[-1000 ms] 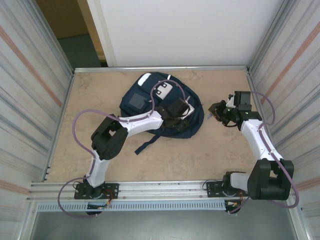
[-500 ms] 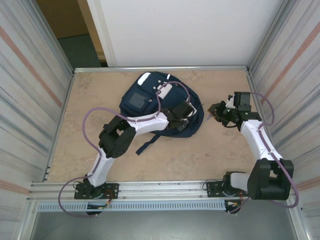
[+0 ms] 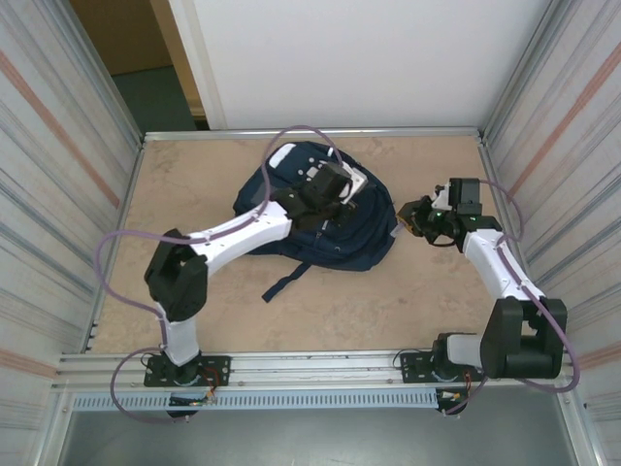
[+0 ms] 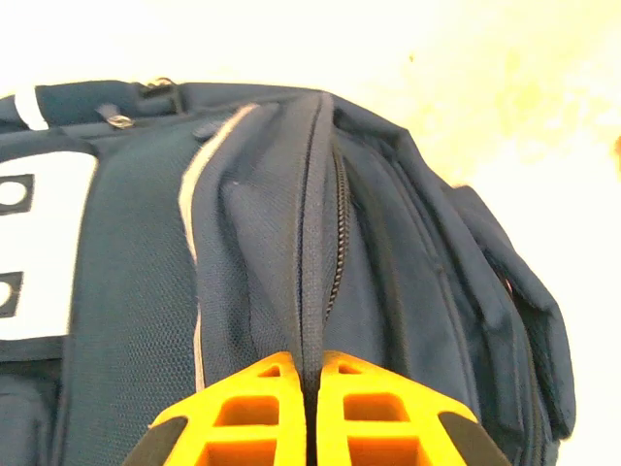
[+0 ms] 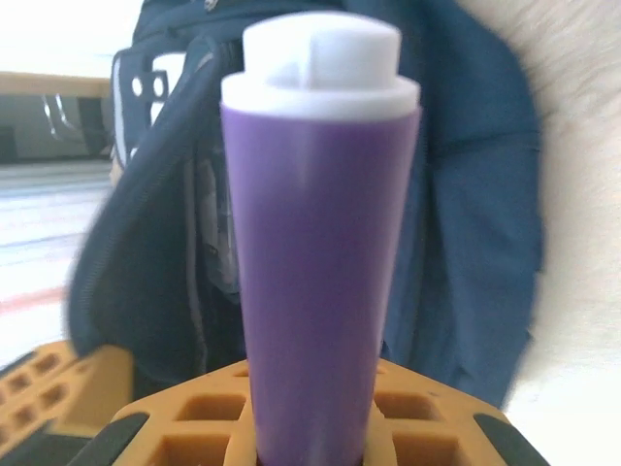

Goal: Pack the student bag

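The student bag [image 3: 361, 241] lay on the table [image 3: 388, 303] toward the far wall. The left gripper [image 4: 309, 388] sat atop it, jaws together, apparently nipping the zip seam. The right gripper [image 5: 310, 432], just beside the bag, was clamped on a white-capped purple tube [image 5: 315, 252] that screened much of the bag.

Right gripper [image 5: 310, 413] orange fingers [image 5: 175, 427] clamp a purple tube [image 5: 315, 272], upright in frame, white cap [image 5: 320, 63] on top. Navy student bag [image 5: 466, 214] directly behind it, blurred. Pale table [image 5: 582, 194] at right.
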{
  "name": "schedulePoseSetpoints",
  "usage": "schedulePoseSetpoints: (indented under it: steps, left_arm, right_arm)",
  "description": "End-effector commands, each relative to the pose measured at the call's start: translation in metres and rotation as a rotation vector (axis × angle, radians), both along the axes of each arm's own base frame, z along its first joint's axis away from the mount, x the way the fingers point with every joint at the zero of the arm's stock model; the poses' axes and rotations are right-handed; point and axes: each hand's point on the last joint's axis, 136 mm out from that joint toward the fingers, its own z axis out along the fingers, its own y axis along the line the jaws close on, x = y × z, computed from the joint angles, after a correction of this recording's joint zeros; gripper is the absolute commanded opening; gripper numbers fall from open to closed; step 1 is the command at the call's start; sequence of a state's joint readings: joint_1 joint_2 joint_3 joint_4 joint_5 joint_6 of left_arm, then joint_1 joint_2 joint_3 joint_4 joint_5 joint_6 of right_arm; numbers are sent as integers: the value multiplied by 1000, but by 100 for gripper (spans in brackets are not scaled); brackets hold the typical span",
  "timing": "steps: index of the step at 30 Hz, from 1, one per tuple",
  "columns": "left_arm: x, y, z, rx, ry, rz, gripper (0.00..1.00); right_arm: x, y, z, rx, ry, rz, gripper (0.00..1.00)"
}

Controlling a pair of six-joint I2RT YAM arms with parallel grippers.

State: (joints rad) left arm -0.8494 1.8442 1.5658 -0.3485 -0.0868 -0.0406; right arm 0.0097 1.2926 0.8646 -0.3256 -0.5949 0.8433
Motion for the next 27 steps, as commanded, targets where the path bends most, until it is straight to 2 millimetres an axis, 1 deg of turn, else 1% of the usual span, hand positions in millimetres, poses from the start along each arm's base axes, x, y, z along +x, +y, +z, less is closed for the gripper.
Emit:
schedulePoseSetpoints:
  steps: [1,5,7,8,9,11,12,13,15,17,21,23,25,27]
  left_arm:
    - [-13,-11,46,-183,16,-63,0]
    - [-13,-6,73,-259,5,-72,0]
    - [-13,-5,79,-295,3,-74,0]
    - [-12,-4,81,-312,8,-73,0]
    - [-11,-2,83,-330,22,-68,0]
    - [-11,-1,85,-370,59,-68,0]
    - [-11,-1,86,-388,70,-67,0]
    - [-9,1,87,-409,76,-65,0]
    - [-6,4,85,-429,88,-52,0]
    - [-7,7,87,-436,96,-52,0]
    - [-6,12,81,-414,88,-53,0]
    - [-7,14,76,-398,86,-63,0]
    - [-13,10,69,-380,86,-121,2]
    - [-15,8,58,-357,105,-146,17]
  right_arm:
    - [6,42,11,108,-2,98,17]
    - [26,82,11,121,-10,135,17]
    - [35,99,7,158,3,134,18]
    - [39,108,4,180,12,131,20]
    - [42,115,1,189,26,123,23]
    - [49,122,-5,189,36,112,24]
    - [51,123,-10,178,43,104,26]
    - [53,123,-14,185,72,78,31]
    - [55,120,-22,163,91,56,44]
    - [54,115,-25,134,99,42,50]
    - [47,105,-16,85,58,53,50]
    - [39,95,-12,48,46,52,51]
    - [31,84,-10,18,45,45,51]
    - [22,69,-6,-6,37,36,51]
